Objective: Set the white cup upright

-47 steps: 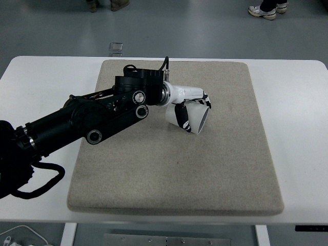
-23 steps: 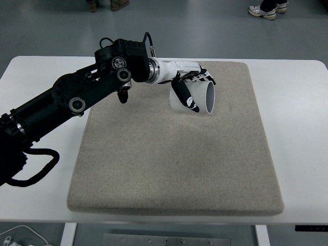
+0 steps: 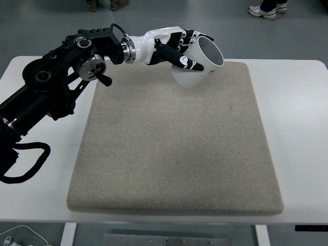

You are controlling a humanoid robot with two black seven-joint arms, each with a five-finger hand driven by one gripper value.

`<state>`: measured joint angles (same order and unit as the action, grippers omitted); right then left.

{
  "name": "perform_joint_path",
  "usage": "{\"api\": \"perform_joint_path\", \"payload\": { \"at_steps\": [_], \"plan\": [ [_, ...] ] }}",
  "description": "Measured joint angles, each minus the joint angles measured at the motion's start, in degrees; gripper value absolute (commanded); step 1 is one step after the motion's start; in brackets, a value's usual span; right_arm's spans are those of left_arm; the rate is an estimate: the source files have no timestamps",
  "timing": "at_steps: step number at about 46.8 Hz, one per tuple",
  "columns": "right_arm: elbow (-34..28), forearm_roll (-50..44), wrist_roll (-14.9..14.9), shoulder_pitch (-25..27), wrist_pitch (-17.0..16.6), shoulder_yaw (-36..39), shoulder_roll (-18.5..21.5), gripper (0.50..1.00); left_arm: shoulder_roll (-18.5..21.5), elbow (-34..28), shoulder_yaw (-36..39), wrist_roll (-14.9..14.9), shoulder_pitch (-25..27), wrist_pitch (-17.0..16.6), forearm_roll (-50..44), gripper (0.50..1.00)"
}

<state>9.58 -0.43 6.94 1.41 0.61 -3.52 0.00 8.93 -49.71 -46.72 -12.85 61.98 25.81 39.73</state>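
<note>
One hand works: the left hand [image 3: 177, 48] grips the white cup [image 3: 199, 62], tilted above the mat's [image 3: 174, 154] far edge. We'd level its base, then lower gently before releasing.

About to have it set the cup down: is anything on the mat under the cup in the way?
Nothing visible. The left robot hand holds the white cup, tilted, above the far edge of the beige felt mat, and no other object lies on the mat.
</note>
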Motion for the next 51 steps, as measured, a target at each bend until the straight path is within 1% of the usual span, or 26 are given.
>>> {"api": "perform_joint_path", "payload": {
  "at_steps": [4, 10, 17, 20, 26, 32, 40, 44, 48, 51],
  "plan": [
    [0.0, 0.0, 0.0, 0.0, 0.0, 0.0, 0.0, 0.93, 0.6, 0.1, -0.7, 1.6, -1.2, 0.0, -4.7, 0.536],
    [0.0, 0.0, 0.0, 0.0, 0.0, 0.0, 0.0, 0.93, 1.6, 0.3, -3.6, 2.3, -2.9, 0.4, -7.9, 0.531],
    [0.0, 0.0, 0.0, 0.0, 0.0, 0.0, 0.0, 0.93, 2.0, 1.9, -8.6, 4.5, -5.8, 3.5, -8.2, 0.525],
    [0.0, 0.0, 0.0, 0.0, 0.0, 0.0, 0.0, 0.93, 2.1, 2.9, -10.0, 5.5, -6.6, 4.2, -8.2, 0.525],
    [0.0, 0.0, 0.0, 0.0, 0.0, 0.0, 0.0, 0.93, 2.9, 4.7, -10.6, 9.2, -8.1, 4.5, -8.5, 0.525],
    [0.0, 0.0, 0.0, 0.0, 0.0, 0.0, 0.0, 0.93, 4.2, 5.4, -10.7, 12.3, -9.9, 4.8, -11.9, 0.525],
    [0.0, 0.0, 0.0, 0.0, 0.0, 0.0, 0.0, 0.93, 4.5, 8.3, -10.6, 15.7, -12.1, 7.4, -15.4, 0.525],
    [0.0, 0.0, 0.0, 0.0, 0.0, 0.1, 0.0, 0.93, 4.7, 9.7, -10.5, 18.5, -13.3, 8.9, -15.7, 0.525],
    [0.0, 0.0, 0.0, 0.0, 0.0, 0.1, 0.0, 0.93, 5.0, 10.9, -10.5, 22.0, -14.4, 9.2, -15.7, 0.525],
    [0.0, 0.0, 0.0, 0.0, 0.0, 0.2, 0.0, 0.93, 5.1, 11.2, -10.0, 23.9, -15.7, 9.2, -15.3, 0.525]
  ]
}}
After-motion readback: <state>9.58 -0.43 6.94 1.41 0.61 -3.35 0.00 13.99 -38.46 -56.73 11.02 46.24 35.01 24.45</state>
